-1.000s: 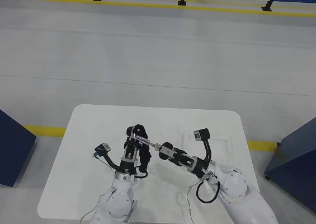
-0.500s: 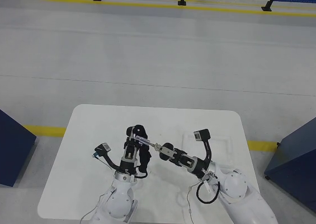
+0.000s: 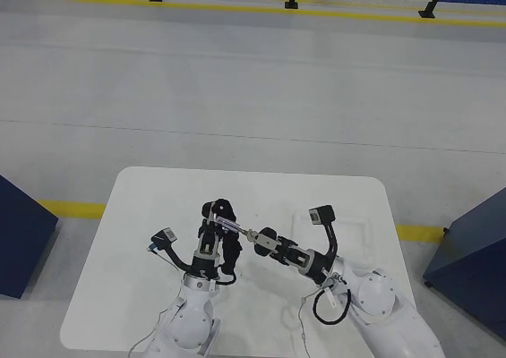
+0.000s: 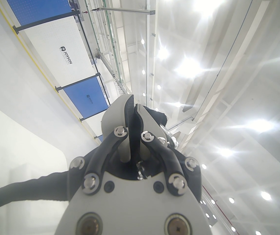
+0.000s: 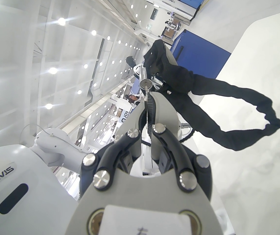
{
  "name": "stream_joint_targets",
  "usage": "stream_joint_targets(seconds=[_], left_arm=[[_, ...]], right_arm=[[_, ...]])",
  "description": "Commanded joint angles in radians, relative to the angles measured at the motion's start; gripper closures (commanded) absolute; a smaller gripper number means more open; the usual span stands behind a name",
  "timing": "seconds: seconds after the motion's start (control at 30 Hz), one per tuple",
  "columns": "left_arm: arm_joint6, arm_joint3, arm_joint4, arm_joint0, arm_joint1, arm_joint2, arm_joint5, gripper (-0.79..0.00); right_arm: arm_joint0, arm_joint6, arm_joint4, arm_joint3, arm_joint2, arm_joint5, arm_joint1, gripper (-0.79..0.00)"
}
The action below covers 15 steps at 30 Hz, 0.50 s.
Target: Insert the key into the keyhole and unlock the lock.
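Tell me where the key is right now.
In the right wrist view the key is pinched in the right tool, tip at the keyhole of the lock that the left tool holds.

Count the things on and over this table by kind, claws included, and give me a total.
Locks: 1, the fabric-sleeved lock
Keys: 1, the key
Claws: 2, left claw on the lock, right claw on the key
Tables: 1, the white table
Total: 5

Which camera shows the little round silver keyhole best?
The right wrist view: the round silver keyhole faces that camera, beyond the right gripper pinching the thin metal key. The top view shows the black-sleeved lock tiny, keyhole unreadable. The left wrist view shows shiny metal behind the left gripper.
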Motion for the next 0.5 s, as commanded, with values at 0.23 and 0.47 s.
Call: stream_joint_targets(seconds=[0.23,0.47], left_arm=[[0.003,0.003,0.008,0.0,-0.003,-0.001,-0.001,0.0],[0.001,0.005,0.007,-0.001,-0.005,-0.002,-0.002,0.0]], right_arm=[[0.011,-0.009,-0.011,-0.002,-0.009,0.007,-0.004,0.0],[0.016,-0.007,-0.007,0.006,-0.013,0.009,-0.006,0.0]])
